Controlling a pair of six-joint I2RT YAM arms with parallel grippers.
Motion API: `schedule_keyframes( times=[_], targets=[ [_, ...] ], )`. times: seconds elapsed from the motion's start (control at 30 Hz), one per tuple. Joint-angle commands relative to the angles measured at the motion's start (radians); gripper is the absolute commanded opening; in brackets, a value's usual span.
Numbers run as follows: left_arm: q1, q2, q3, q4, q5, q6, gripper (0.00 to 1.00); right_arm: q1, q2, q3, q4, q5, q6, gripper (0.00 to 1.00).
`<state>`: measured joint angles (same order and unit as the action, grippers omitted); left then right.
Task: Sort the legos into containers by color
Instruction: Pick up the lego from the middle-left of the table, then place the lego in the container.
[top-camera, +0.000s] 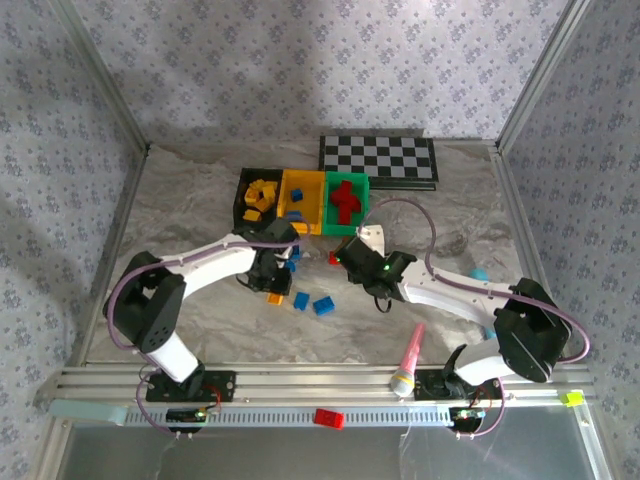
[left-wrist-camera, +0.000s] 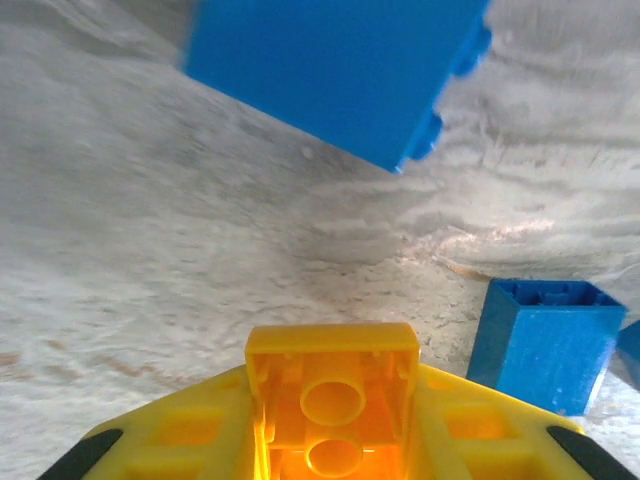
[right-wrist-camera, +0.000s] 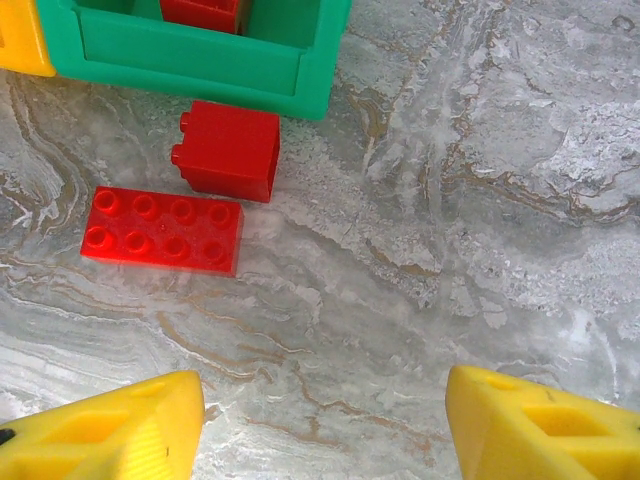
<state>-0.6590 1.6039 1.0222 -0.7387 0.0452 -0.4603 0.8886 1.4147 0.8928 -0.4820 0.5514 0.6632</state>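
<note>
My left gripper (left-wrist-camera: 332, 400) is shut on a yellow lego (left-wrist-camera: 332, 345), its hollow underside facing the camera, just above the table. Blue legos lie ahead of it (left-wrist-camera: 330, 70) and to its right (left-wrist-camera: 545, 340). In the top view the left gripper (top-camera: 270, 268) sits below the black container (top-camera: 241, 198), which holds yellow legos. My right gripper (right-wrist-camera: 325, 430) is open over bare table. A flat red lego (right-wrist-camera: 163, 230) and a small red lego (right-wrist-camera: 228, 150) lie ahead of it by the green container (right-wrist-camera: 200, 55). The yellow container (top-camera: 284, 190) holds blue legos.
Loose blue legos (top-camera: 323, 306) lie mid-table. A pink marker (top-camera: 410, 350) rests near the right arm's base. A checkerboard (top-camera: 378, 158) lies behind the containers. A red lego (top-camera: 328, 418) sits on the front rail.
</note>
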Motion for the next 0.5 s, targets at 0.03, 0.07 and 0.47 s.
schedule_keyframes(
  times=[0.03,0.07,0.47],
  targets=[
    [0.126,-0.068,0.127,-0.029,0.011,0.048,0.32,0.007,0.003,0.024,-0.008,0.031,0.018,0.67],
    [0.156,-0.060,0.170,-0.041,0.012,0.062,0.32,0.008,0.003,0.027,-0.007,0.029,0.016,0.67],
    [0.371,0.281,0.711,-0.138,-0.046,0.088,0.37,0.060,-0.010,0.038,-0.038,0.035,0.037,0.67]
  ],
)
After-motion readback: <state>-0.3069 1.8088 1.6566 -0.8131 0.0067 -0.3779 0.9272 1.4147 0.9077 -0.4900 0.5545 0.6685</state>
